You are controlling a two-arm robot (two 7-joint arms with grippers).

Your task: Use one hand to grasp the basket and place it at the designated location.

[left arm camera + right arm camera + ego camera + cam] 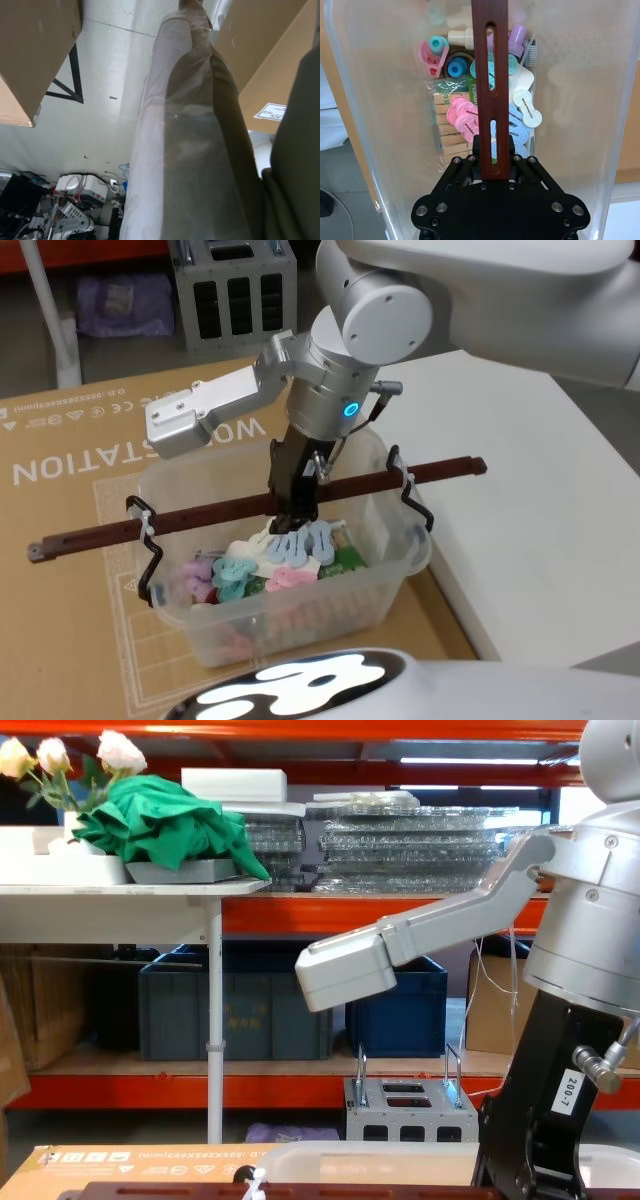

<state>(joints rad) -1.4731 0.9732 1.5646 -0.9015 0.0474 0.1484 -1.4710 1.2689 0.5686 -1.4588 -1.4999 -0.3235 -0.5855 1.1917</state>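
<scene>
One basket [352, 606], translucent milky-white with a thick rolled rim, sits at the near edge of a brown cardboard sheet [70, 500] printed with the word WORKSTATION. Whether its base touches the sheet cannot be told. A dark red slotted bar [200, 515] spans the basket's open top from side to side, overhanging the rim at both ends. It is fastened there by black wire brackets [150, 552] and white zip ties [147, 523].

The right gripper [296, 512] descends from above onto the middle of the bar. Its black fingers [476, 146] are closed narrowly on the bar, one on each flank, as the right wrist view shows. Directly beneath the fingers, inside the basket, lie pastel clips [290, 555] in blue, pink and white, wooden clothespins [451, 132] and a green packet [452, 85].

The cardboard sheet covers the counter [540, 490], whose bare white top extends to the robot's right of the basket. In the chest view the basket's rim appears at the bottom edge, just left of the right arm's black wrist.

Behind stands a grey metal box [405, 1110] on the floor, before orange shelving that holds dark blue crates [235, 1010]. A white side table [110, 900] on the left carries a green cloth [165, 825] and pale flowers [60, 760]. The left wrist view faces a grey floor between cardboard boxes [35, 55], with loose cables [75, 200] at its lower edge.
</scene>
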